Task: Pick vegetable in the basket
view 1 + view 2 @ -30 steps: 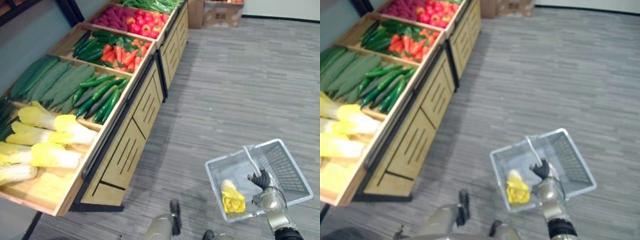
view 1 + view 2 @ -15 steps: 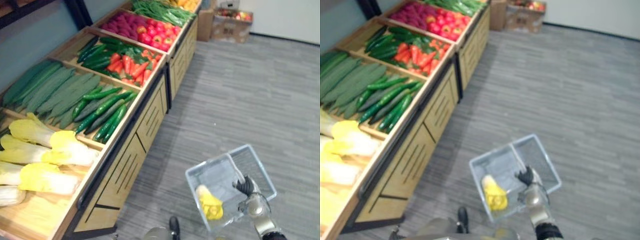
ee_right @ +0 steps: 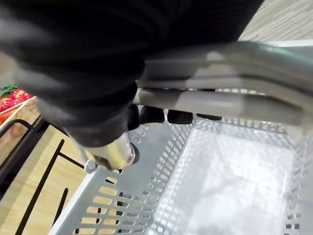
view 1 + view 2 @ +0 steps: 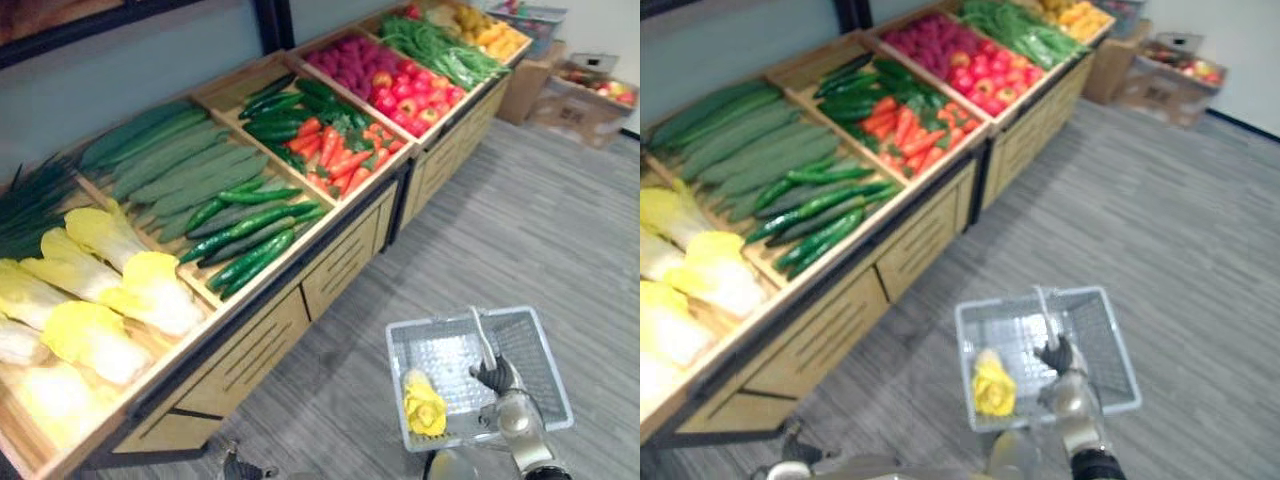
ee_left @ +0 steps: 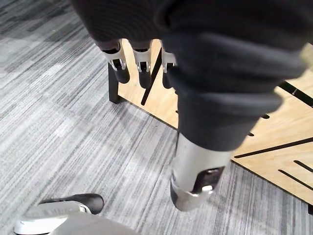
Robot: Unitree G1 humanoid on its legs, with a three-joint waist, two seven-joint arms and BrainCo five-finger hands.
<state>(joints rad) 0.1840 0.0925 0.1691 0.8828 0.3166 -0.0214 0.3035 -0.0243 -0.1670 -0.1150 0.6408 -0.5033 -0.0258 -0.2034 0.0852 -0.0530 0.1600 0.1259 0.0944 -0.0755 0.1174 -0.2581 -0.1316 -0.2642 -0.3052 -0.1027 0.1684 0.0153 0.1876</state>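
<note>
1. The head camera has swung toward the wooden stand (image 4: 330, 275), which now takes up more of the view. That shift is the camera's, not the goods'. The basket (image 4: 450, 325) hangs from the right hand (image 4: 495, 375) as before, with the yellow cabbage (image 4: 423, 405) still inside.
2. The right hand's fingers are curled round the handle (image 4: 480, 335). The basket hangs over the floor, off the stand's front, near it but apart. The cabbage lies in the basket end nearer the stand.
3. The left hand (image 5: 142, 63) hangs low just in front of the stand's front panel, fingers relaxed and holding nothing.
4. Risk: the cabbage sits off-centre, so the basket may tip toward the stand. A sudden step or turn could then slide the cabbage against the wall or swing the basket.
5. Risk: if the robot closes in on the stand, the hanging basket could knock the front panel and twist on its handle in the hand.
6. Risk: rising from so close to the panel, the left hand could catch the stand's front edge. The cucumbers (image 4: 250, 235) lie loosely piled in the stand's front bin, so a clumsy grasp could roll one out onto the floor.
</note>
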